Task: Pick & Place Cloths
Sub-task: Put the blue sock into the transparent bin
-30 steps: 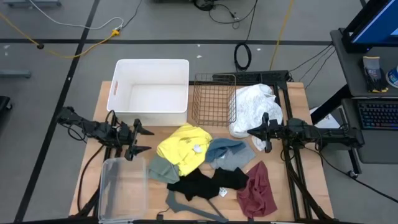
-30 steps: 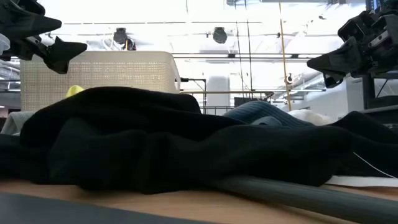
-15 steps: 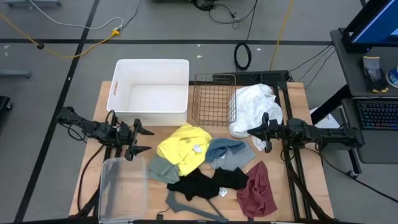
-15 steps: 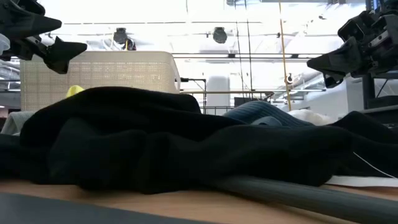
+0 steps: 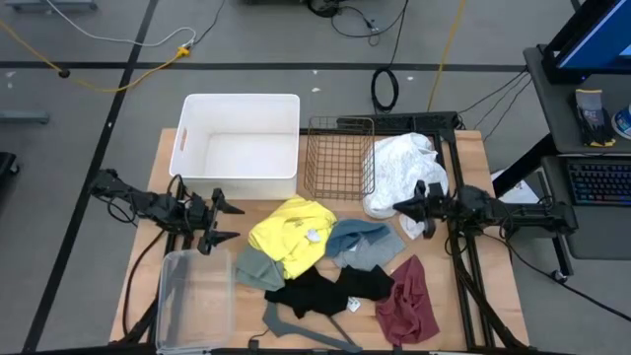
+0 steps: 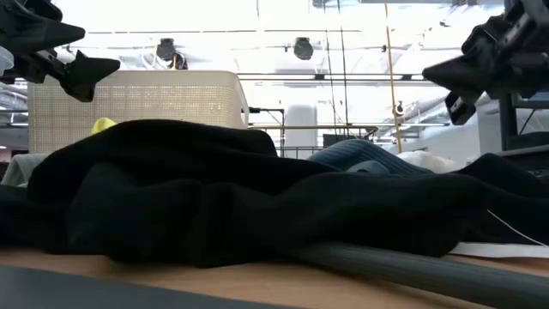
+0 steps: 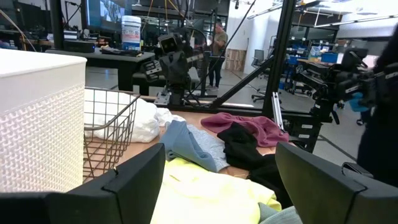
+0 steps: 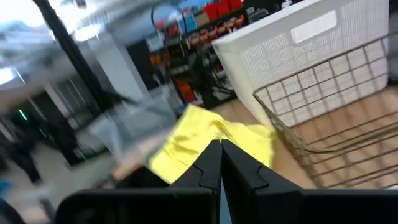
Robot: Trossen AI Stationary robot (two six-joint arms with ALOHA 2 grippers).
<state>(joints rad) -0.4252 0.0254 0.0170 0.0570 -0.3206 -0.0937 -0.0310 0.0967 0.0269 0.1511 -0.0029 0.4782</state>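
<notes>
Five cloths lie in a heap on the table's middle: yellow (image 5: 291, 235), grey-blue (image 5: 363, 244), sage green (image 5: 256, 268), black (image 5: 325, 289) and maroon (image 5: 407, 301). The large white one (image 5: 402, 170) lies by the far right. My left gripper (image 5: 229, 222) hovers open left of the yellow cloth (image 7: 205, 186), touching nothing. My right gripper (image 5: 397, 207) is shut, above the table between the white and grey-blue cloths; its fingers (image 8: 211, 162) meet in the right wrist view. In the low view the black cloth (image 6: 240, 197) fills the foreground.
A white bin (image 5: 240, 143) and a wire basket (image 5: 340, 156) stand at the far edge. A clear plastic bin (image 5: 192, 296) sits at the near left. A thin grey hanger (image 5: 306, 330) lies under the black cloth near the front edge.
My right gripper has risen slightly and tipped in the last half second, blurring in the low view. The cloths and my left gripper have stayed where they were.
</notes>
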